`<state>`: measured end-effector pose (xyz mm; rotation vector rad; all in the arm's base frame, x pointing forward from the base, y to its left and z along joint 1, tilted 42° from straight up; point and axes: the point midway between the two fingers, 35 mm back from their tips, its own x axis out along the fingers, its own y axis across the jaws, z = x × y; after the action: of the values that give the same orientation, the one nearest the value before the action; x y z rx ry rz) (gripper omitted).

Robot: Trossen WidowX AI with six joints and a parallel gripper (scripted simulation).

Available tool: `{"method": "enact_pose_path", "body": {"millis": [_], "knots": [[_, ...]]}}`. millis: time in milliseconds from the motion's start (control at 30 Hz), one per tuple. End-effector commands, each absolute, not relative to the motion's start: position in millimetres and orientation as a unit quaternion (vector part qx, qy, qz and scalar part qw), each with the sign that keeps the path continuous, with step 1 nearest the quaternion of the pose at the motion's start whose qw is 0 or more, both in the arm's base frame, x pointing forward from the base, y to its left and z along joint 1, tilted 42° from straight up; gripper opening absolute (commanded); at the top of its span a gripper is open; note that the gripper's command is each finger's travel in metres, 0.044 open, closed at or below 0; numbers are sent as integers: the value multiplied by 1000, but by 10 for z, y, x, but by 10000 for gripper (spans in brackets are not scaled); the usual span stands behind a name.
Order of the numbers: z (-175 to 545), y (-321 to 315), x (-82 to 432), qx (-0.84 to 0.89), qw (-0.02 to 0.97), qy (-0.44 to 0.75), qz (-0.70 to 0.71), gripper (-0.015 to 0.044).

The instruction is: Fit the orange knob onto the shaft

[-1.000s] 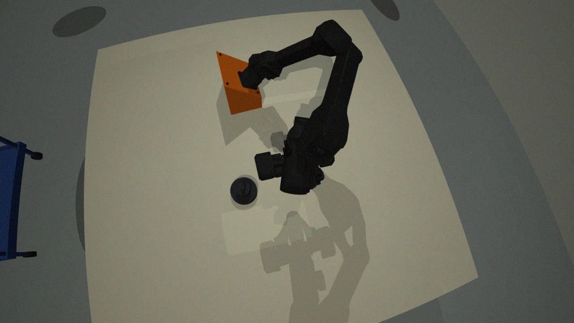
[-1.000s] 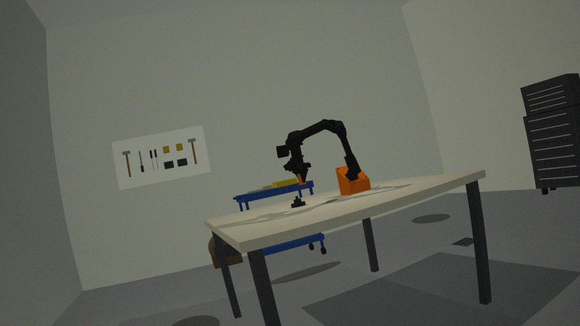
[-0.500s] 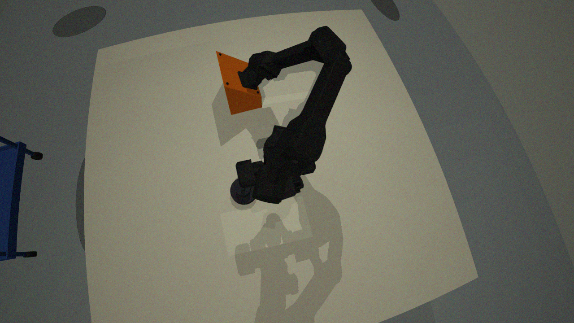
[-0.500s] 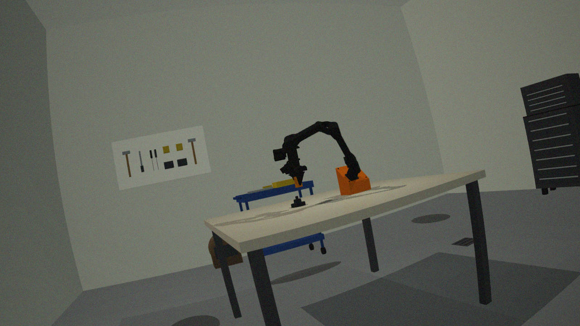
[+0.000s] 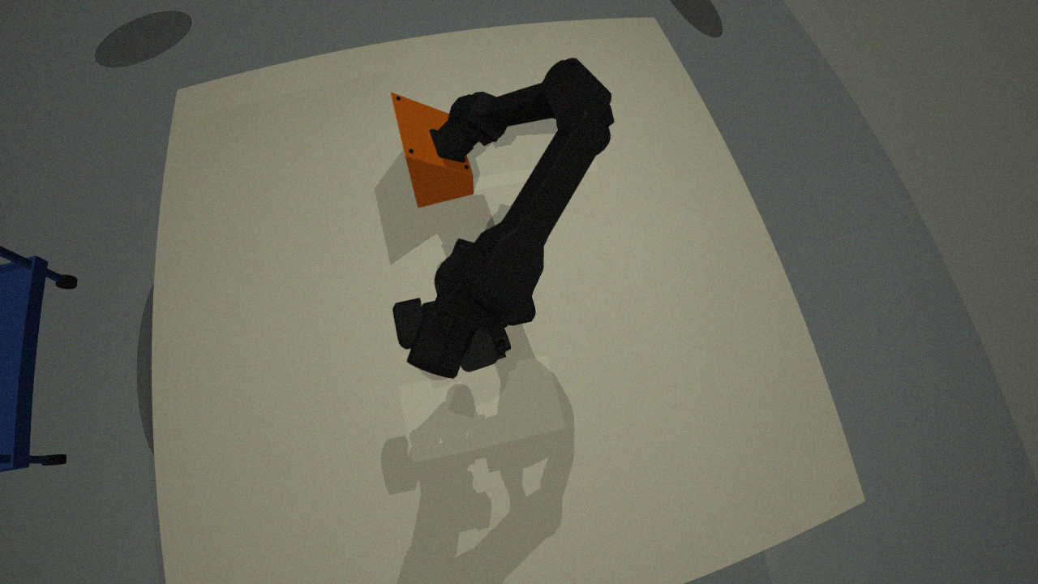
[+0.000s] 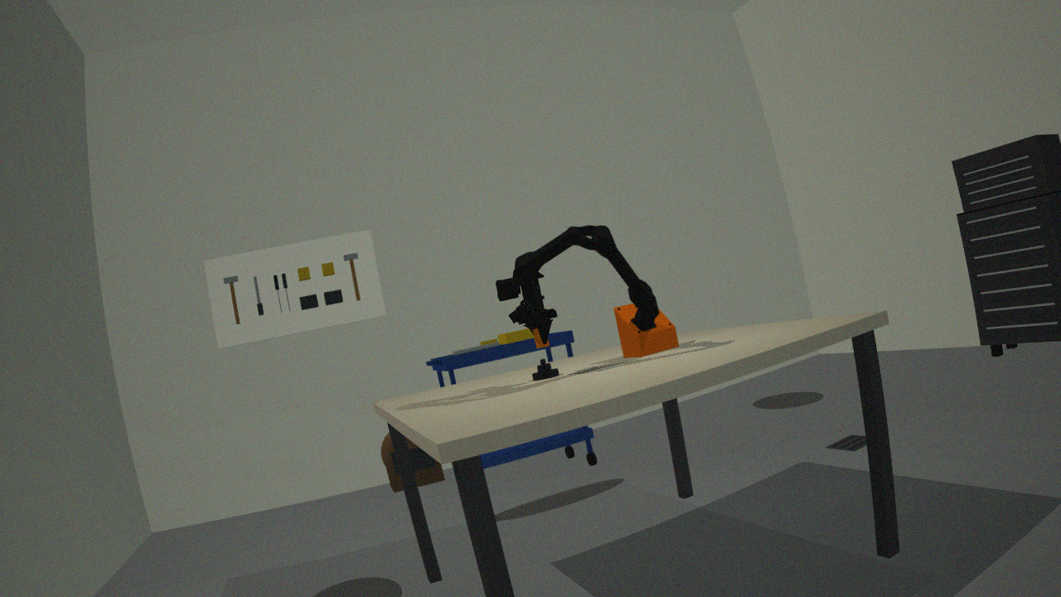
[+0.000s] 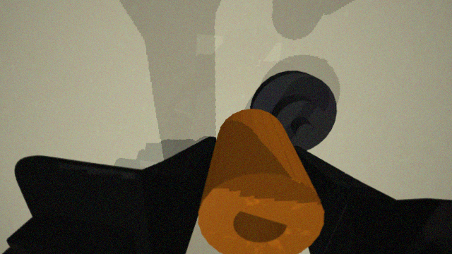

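My gripper is shut on the orange knob. The knob's near face shows a D-shaped hole with its flat side slightly tilted, toward the upper edge in the wrist view. The dark round pedestal stands on the table, and its short shaft points up. In the exterior view the knob hangs above the shaft with a clear gap. In the wrist view the knob covers the pedestal's lower left part. In the top view the arm hides the knob and the pedestal.
The arm's orange base block stands on the pale table. A blue cart with yellow items stands beyond the table. The arm's shadows fall across the table top.
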<state>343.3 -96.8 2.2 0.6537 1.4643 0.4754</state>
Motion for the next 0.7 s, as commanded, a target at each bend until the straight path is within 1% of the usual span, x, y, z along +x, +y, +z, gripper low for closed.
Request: {"method": "enact_pose_path", "body": {"millis": [0, 400, 667], "knots": [[-79, -1038, 3411, 288, 671, 650, 211, 0], [-393, -1212, 3321, 288, 671, 649, 214, 0], [-503, -1121, 3333, 288, 671, 649, 214, 0]]}}
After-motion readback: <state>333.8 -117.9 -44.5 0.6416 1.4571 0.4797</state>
